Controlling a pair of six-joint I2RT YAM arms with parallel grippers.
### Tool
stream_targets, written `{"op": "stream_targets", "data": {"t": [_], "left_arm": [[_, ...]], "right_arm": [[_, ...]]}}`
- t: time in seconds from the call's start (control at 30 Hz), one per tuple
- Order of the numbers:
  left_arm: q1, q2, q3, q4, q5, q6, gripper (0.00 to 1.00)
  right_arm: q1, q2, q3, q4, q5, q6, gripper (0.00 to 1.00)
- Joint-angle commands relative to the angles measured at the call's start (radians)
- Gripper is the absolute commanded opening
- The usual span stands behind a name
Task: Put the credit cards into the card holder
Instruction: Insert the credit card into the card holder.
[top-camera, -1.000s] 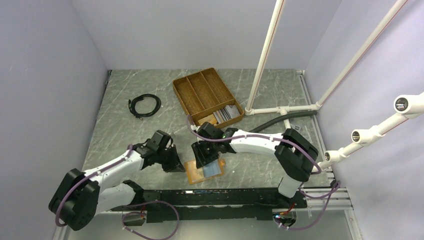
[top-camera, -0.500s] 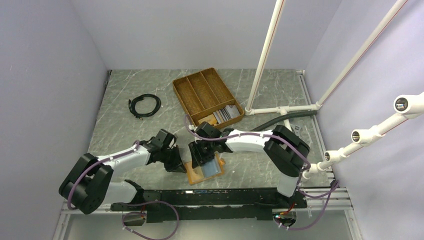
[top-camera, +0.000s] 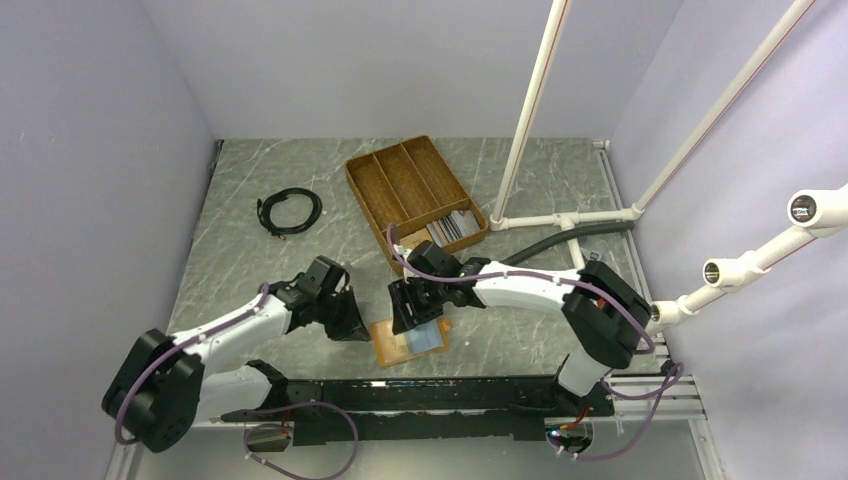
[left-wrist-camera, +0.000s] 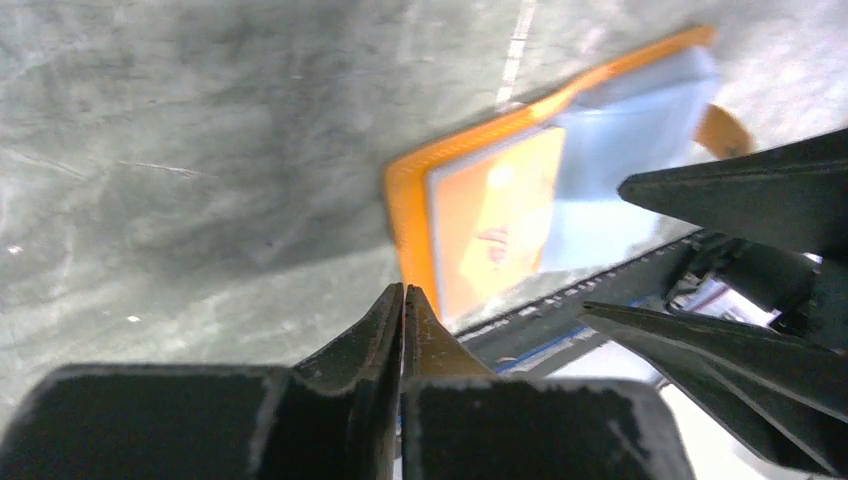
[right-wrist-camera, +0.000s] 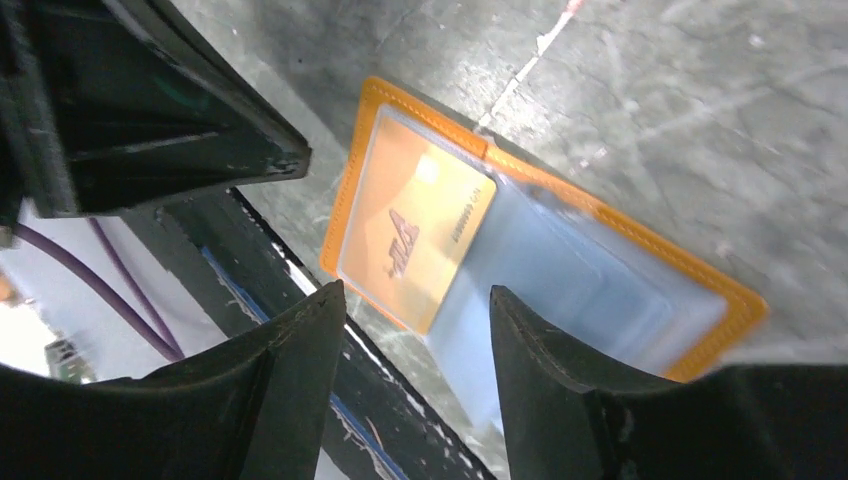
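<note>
The orange-tan card holder (top-camera: 408, 342) lies open and flat near the table's front edge, pale blue lining up. An orange card (right-wrist-camera: 417, 232) lies in its left half; it also shows in the left wrist view (left-wrist-camera: 492, 215). My left gripper (top-camera: 352, 327) is shut and empty just left of the holder (left-wrist-camera: 405, 200). My right gripper (top-camera: 415, 315) is open and empty over the holder's (right-wrist-camera: 600, 280) far edge. Several grey and dark cards (top-camera: 452, 227) stand in the wicker tray's near compartment.
The brown divided wicker tray (top-camera: 400, 180) stands behind the holder. A coiled black cable (top-camera: 290, 211) lies at the back left. White pipes (top-camera: 560, 218) and a grey hose (top-camera: 560, 243) lie at the right. The black rail (top-camera: 420, 395) runs along the front edge.
My right gripper has shifted slightly right and back over the holder. My left gripper has stayed shut beside the holder's left edge with little movement.
</note>
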Motion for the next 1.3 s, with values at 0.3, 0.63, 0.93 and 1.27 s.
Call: {"op": "stream_targets", "data": {"t": [0.3, 0.63, 0.93, 1.27], "left_arm": [[-0.045, 0.06, 0.076, 0.238, 0.153, -0.056, 0.01], [-0.065, 0.161, -0.014, 0.295, 0.072, -0.076, 0.0], [-0.065, 0.159, -0.052, 0.298, 0.062, -0.086, 0.0], [-0.065, 0.161, -0.065, 0.296, 0.058, -0.088, 0.0]], "right_arm": [[0.032, -0.095, -0.003, -0.129, 0.187, -0.02, 0.27], [0.012, -0.169, -0.083, -0.148, 0.226, 0.031, 0.47], [0.007, -0.132, -0.085, -0.092, 0.166, 0.031, 0.36], [0.007, -0.125, -0.103, -0.033, 0.094, 0.053, 0.2]]}}
